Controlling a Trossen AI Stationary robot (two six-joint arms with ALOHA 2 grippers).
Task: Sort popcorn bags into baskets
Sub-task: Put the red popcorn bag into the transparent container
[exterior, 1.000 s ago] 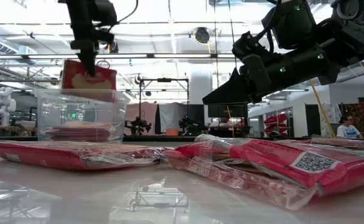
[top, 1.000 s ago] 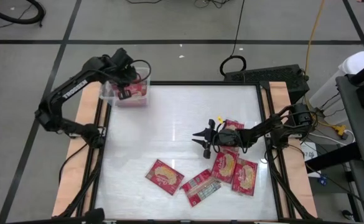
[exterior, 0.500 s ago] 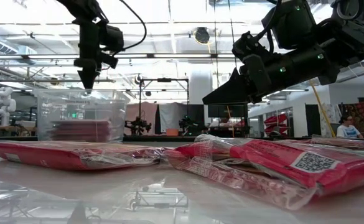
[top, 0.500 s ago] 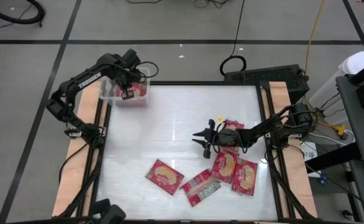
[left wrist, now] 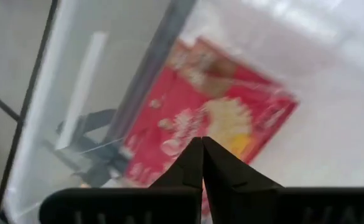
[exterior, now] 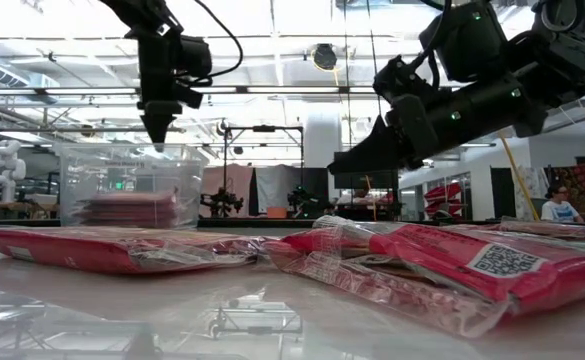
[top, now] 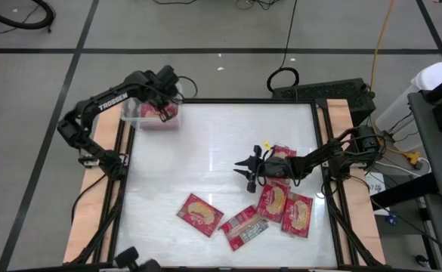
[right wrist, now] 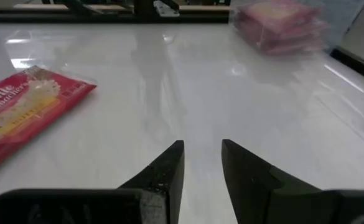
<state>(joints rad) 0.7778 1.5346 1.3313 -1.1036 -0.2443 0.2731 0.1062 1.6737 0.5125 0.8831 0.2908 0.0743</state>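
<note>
My left claw (exterior: 158, 130) hangs closed and empty above the basket (top: 141, 115); right claw (right wrist: 202, 163) slightly parted over glossy white bench (top: 205, 159), bags (top: 200, 214) scattered.

The left dark six-joint arm rose from its base at the left edge of the white table (top: 205, 151), bent at the elbow and reached toward the table's far left corner. Its two-finger left gripper (top: 162, 113) pointed straight down above that corner, raised off the table, fingers (left wrist: 201, 163) pressed together with nothing between them. The right dark six-joint arm stretched low from the table's right edge toward the table's middle. Its two-finger right gripper (top: 245, 170) hung just above the table surface, angled downward, its fingers (right wrist: 169, 163) slightly apart and holding nothing.
</note>
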